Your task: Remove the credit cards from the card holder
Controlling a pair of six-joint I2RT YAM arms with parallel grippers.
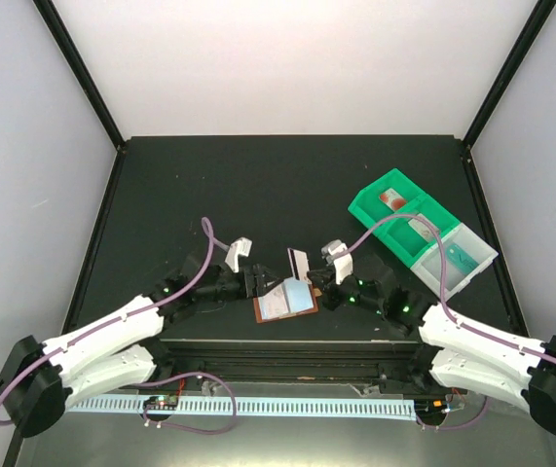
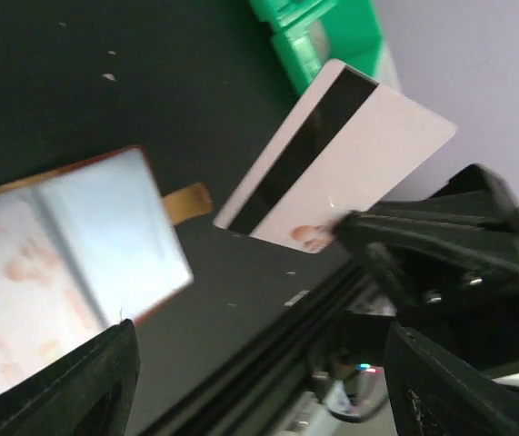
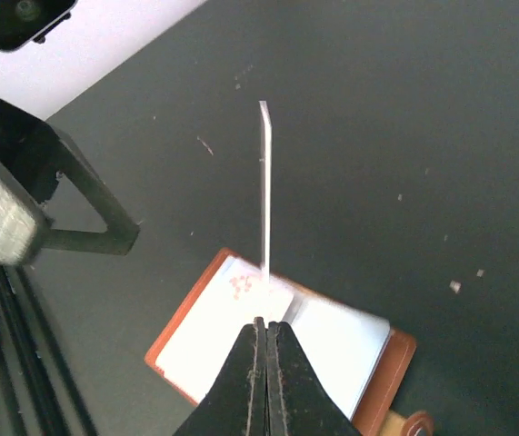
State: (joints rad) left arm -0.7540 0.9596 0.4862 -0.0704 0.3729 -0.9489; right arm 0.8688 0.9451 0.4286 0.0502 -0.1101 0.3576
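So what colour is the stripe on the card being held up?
Black, running across the white card; the left wrist view shows it best.

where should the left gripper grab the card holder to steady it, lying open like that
Likely best to pinch the card holder by its brown leather rim on the left side, coming in low from the left, where the open left gripper sits. It lies open and flat, so only the rim offers purchase; the right gripper, holding a card, crowds the other side.
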